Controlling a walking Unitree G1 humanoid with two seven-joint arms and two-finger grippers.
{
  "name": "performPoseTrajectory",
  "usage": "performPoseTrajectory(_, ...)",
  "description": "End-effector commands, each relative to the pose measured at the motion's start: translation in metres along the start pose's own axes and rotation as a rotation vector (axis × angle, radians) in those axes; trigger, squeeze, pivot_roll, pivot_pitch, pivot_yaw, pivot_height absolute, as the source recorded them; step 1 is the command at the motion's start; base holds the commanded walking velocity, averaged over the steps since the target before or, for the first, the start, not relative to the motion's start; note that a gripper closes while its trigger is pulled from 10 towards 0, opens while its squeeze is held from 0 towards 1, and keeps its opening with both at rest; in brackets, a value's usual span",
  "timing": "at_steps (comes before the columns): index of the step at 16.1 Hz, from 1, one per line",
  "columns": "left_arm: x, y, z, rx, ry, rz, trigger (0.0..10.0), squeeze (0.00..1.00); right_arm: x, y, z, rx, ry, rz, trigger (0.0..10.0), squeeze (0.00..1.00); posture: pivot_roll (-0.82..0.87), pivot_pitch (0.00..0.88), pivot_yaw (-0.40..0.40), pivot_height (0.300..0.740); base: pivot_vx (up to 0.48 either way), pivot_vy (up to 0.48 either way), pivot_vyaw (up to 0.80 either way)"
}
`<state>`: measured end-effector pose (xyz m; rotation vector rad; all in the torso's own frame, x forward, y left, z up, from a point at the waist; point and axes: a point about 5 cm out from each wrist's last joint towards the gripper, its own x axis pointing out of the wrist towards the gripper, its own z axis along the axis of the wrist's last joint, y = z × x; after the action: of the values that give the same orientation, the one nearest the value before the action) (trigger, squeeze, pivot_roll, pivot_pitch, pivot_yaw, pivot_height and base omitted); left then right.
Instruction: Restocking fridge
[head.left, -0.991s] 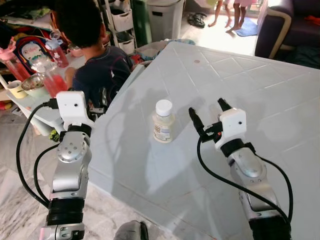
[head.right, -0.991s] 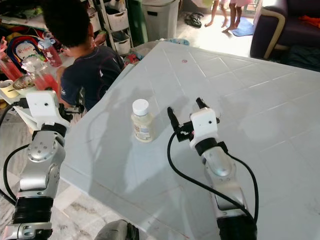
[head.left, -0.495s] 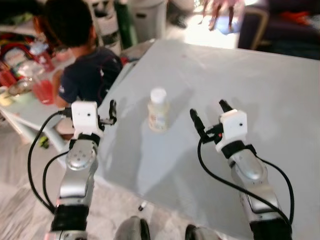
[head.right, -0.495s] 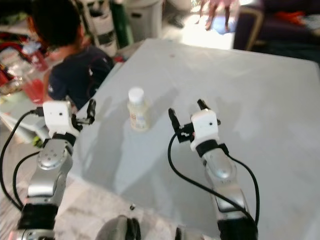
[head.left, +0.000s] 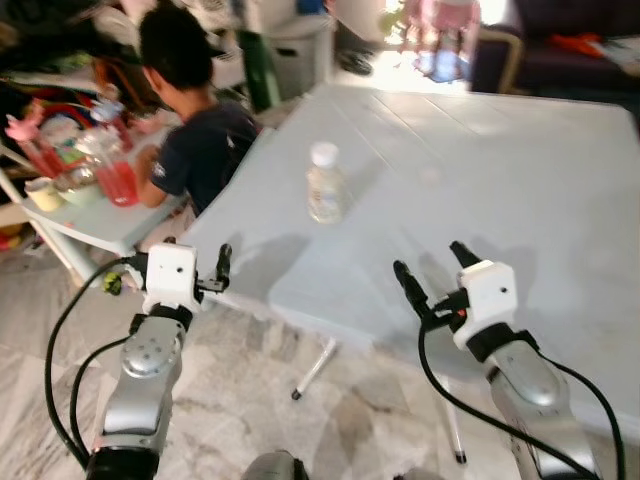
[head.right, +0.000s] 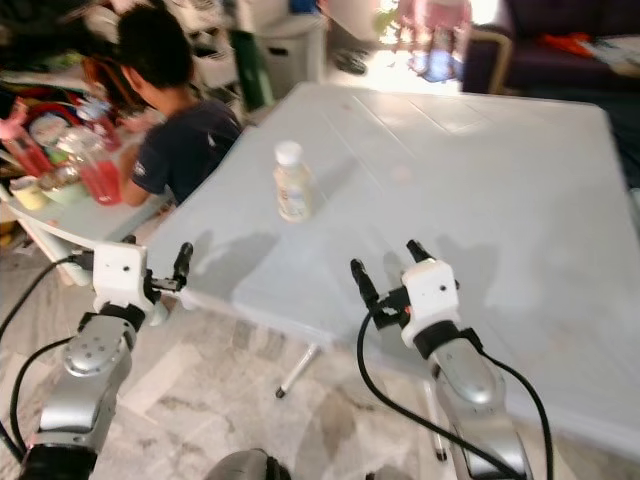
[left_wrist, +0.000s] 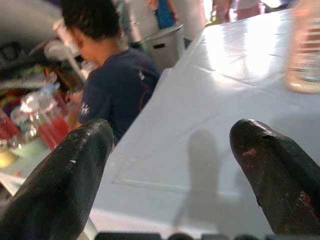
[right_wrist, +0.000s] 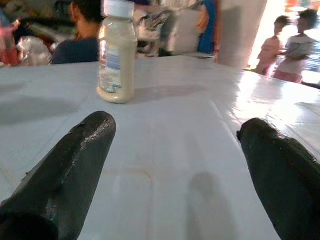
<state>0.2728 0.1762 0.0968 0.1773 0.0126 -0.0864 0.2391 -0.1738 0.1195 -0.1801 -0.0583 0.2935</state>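
One large pale table (head.left: 520, 170) is the landmark, and it carries one bottle (head.left: 325, 183), which stands upright near its left edge, probably put there to be collected for the fridge; no fridge is in sight. One person (head.left: 195, 130) in a dark shirt sits just beside the table's left edge, at a low side table (head.left: 95, 222) with red cups, and two more people (right_wrist: 292, 45) stand far behind the table in bright light. Two grippers are raised, I think only in readiness: the right gripper (head.left: 436, 274) is over the near edge of the table, fingers spread wide and holding nothing, well apart from the bottle. The left gripper (left_wrist: 170, 150) is off the table's near left corner, also wide open and empty.
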Motion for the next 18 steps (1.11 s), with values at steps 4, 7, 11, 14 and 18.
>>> performPoseTrajectory(4, -0.02, -0.002, -0.015, -0.037, 0.023, -0.001, 10.0, 0.0, -0.008, -0.015, 0.003, -0.029, -0.022, -0.302, 10.0, 0.0, -0.1, 0.0, 0.138, 0.74, 0.0, 0.0, 0.0)
performPoseTrajectory(7, -0.026, -0.01, -0.015, -0.073, 0.035, -0.048, 10.0, 0.0, -0.003, -0.013, 0.008, 0.016, -0.022, -0.285, 10.0, 0.0, -0.08, 0.018, 0.112, 0.74, 0.0, 0.0, 0.0)
performPoseTrajectory(11, -0.031, -0.015, -0.018, -0.089, 0.039, -0.061, 10.0, 0.0, 0.013, -0.004, 0.007, 0.053, -0.029, -0.26, 10.0, 0.0, -0.07, 0.023, 0.097, 0.74, 0.0, 0.099, -0.27)
performPoseTrajectory(14, -0.017, -0.018, -0.009, -0.114, -0.001, -0.05, 10.0, 0.0, 0.028, 0.001, 0.018, 0.057, -0.078, -0.215, 10.0, 0.0, -0.05, 0.02, 0.089, 0.74, 0.0, 0.476, 0.0)
performPoseTrajectory(18, -0.01, -0.026, 0.002, -0.129, -0.031, -0.092, 10.0, 0.0, 0.034, 0.007, 0.024, 0.054, -0.112, -0.161, 10.0, 0.0, -0.08, 0.031, 0.108, 0.74, 0.0, 0.477, 0.0)
